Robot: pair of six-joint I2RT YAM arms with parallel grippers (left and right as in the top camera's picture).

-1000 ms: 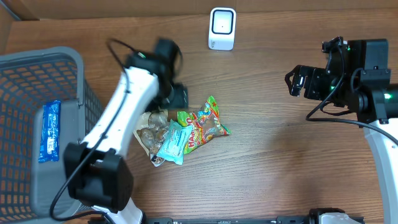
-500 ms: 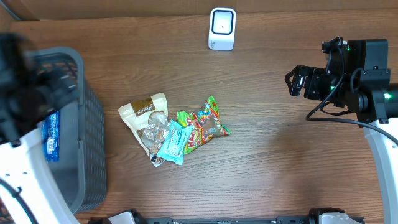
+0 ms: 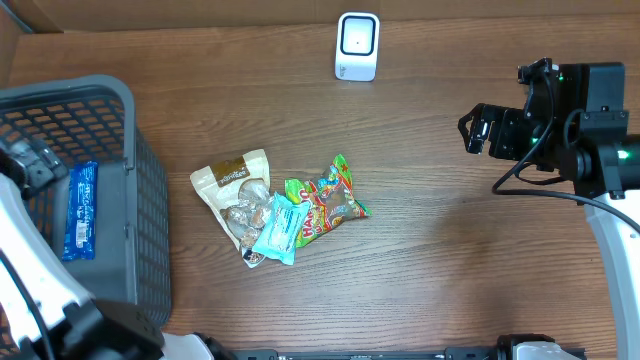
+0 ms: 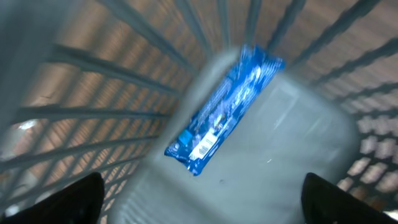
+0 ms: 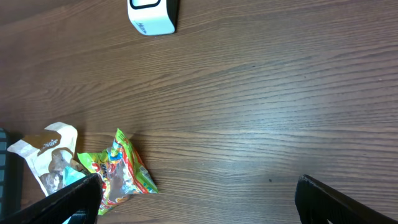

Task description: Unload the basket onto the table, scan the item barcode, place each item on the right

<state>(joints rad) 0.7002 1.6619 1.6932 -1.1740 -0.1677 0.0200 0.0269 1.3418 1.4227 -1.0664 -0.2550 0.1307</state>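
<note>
A blue packet (image 3: 79, 210) lies flat on the floor of the grey basket (image 3: 100, 92); in the left wrist view the blue packet (image 4: 224, 109) shows a small white label near its lower end. My left gripper (image 4: 199, 205) hovers over the basket floor, open, with nothing between its fingers; overhead the left gripper (image 3: 30, 163) sits at the basket's left side. The white scanner (image 3: 357, 45) stands at the back of the table. My right gripper (image 3: 478, 130) hangs open and empty at the right, well away from the items.
In the middle of the table lies a pile of a beige snack bag (image 3: 235, 185), a teal packet (image 3: 280, 228) and a green-red candy bag (image 3: 332, 200). The right wrist view shows the scanner (image 5: 152, 15) and the candy bag (image 5: 121, 171).
My left arm has swung left from above the snack pile to over the basket, uncovering the beige bag. The blue packet has stayed in the basket. The right arm has not moved.
</note>
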